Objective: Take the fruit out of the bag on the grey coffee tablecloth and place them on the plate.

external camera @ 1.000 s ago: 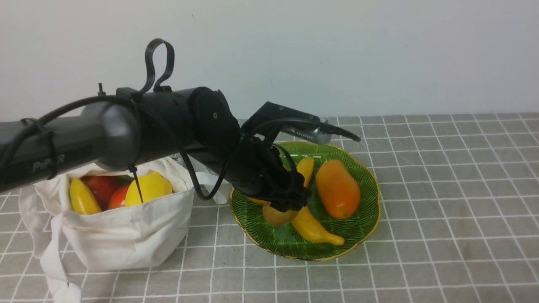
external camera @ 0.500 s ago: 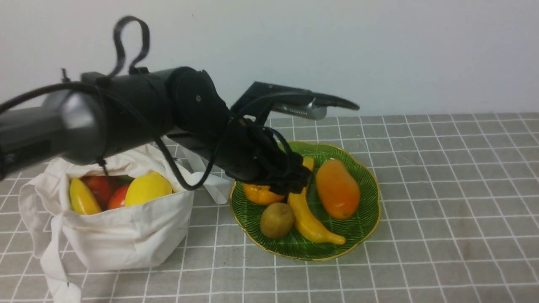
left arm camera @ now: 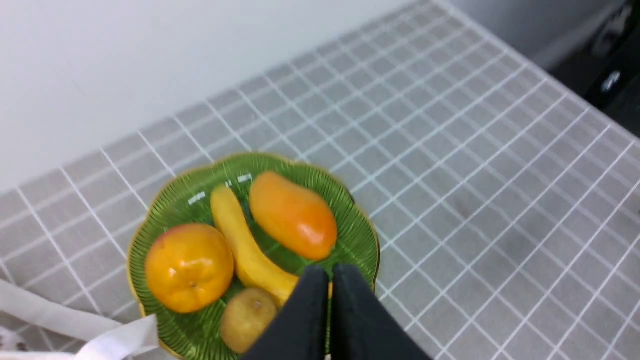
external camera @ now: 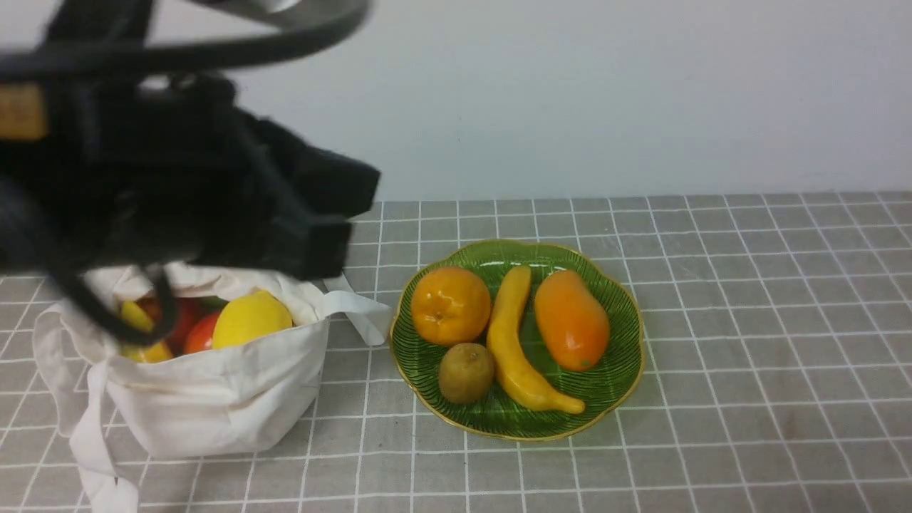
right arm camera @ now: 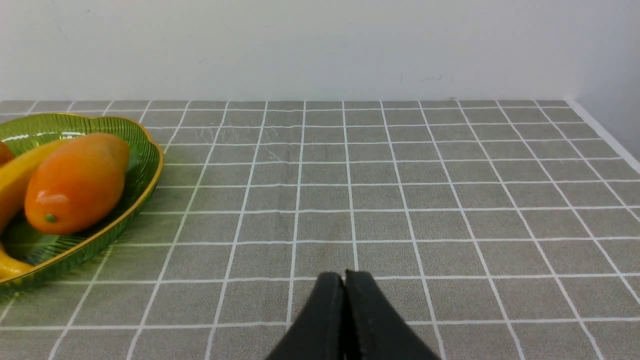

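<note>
Spread flat with a grey tablecloth [external camera: 712, 399], ruled in thin white lines into squares. Sitting directly on it at the left: a soft off-white bag [external camera: 221, 399], one strap trailing near, another reaching right toward the plate. Resting around the middle: a green plate [external camera: 563, 420] with a gold scalloped rim, apart from the bag's body.

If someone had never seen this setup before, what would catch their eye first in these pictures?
Probably the big black robot arm, blurred across the front view's upper left. Next comes the round green ribbed glass plate near the middle, with an orange tangerine, yellow banana, orange papaya and brown kiwi. Left of it slumps an off-white cloth bag with a yellow lemon at its opening.
</note>
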